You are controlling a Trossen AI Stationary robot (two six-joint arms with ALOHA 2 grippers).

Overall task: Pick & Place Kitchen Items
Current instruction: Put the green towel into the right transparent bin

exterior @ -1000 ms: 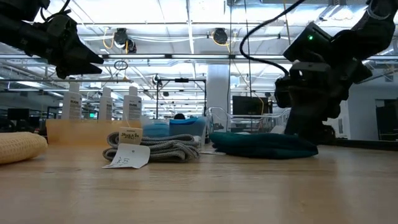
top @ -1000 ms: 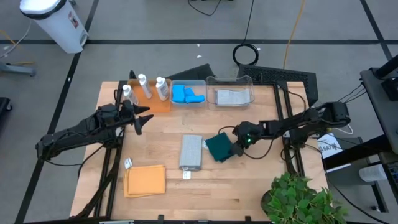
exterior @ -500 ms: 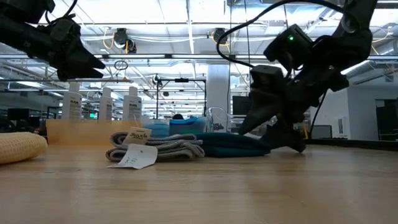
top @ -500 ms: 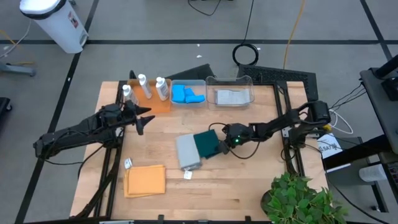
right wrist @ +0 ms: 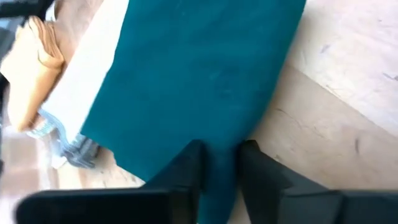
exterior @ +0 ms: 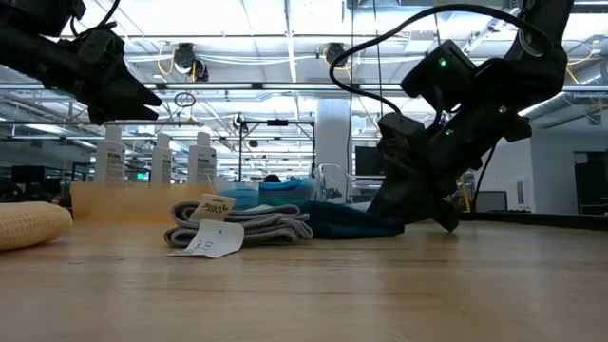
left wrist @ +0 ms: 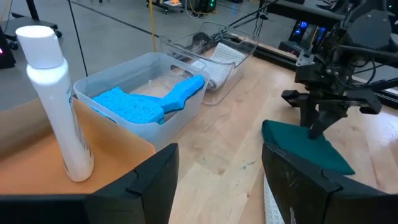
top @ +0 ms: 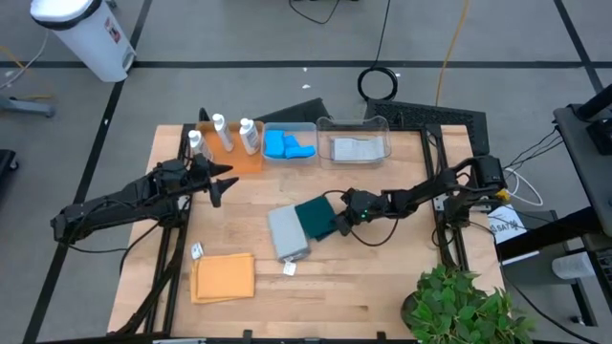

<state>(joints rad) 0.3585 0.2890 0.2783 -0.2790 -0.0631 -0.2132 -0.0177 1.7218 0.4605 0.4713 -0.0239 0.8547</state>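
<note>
A dark green folded cloth (top: 316,218) lies at mid-table, its left part on top of a grey folded cloth (top: 285,234). My right gripper (top: 342,218) is shut on the green cloth's right edge. An orange cloth (top: 225,277) lies flat near the front left. Three white bottles (top: 220,134) stand on the orange tray (top: 239,158). Blue sponges (top: 289,145) rest in a clear bin. My left gripper (top: 220,184) hovers open above the table beside the tray, holding nothing. My right gripper pinches the green cloth's edge nearest its arm (right wrist: 217,177) between its two fingers (right wrist: 186,168). The fingers slant down from the table's right. The cloth lies flat, its far part on the grey cloth (right wrist: 74,93) and the rest on the table.
A second clear bin (top: 354,145) with a pale cloth in it stands at the back, right of the sponge bin. A potted plant (top: 469,306) fills the front right corner. Bare wood shows at the front middle (top: 344,287).
My right gripper has sunk, gone toward the table's left edge and shut on the green cloth. The cloth has slid left across the table until it partly overlaps the grey cloth, which has been nudged left and turned a little.
</note>
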